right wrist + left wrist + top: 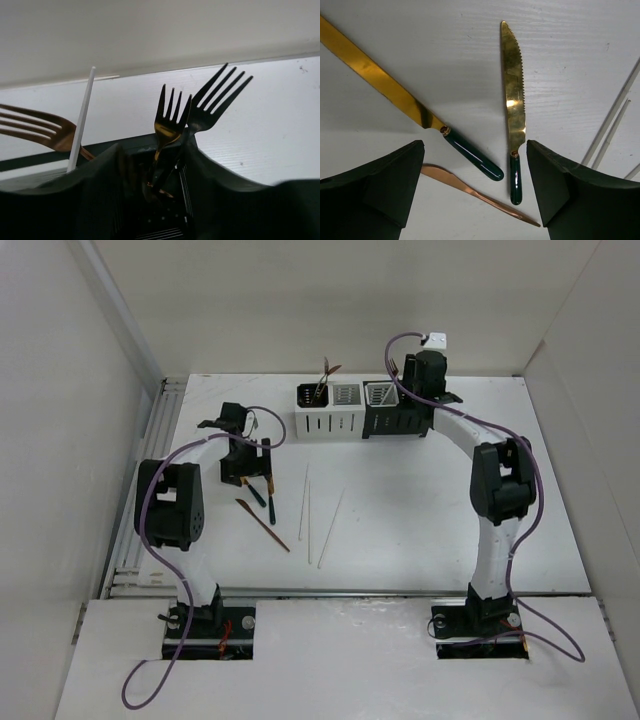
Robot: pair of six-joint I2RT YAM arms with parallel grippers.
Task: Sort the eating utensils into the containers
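Wide-spread, the left jaws hang low over the desk (420, 40), with a green-handled gold knife (515, 115) lying untouched between them. A second green-handled gold piece (412, 106), a copper utensil (475, 192) and white chopsticks (612, 117) lie nearby. Over the black container (395, 422), the right jaws stand parted around two forks (167, 125) upright inside, seemingly gripping neither. Beside it, the white container (327, 424) holds more cutlery (322, 380).
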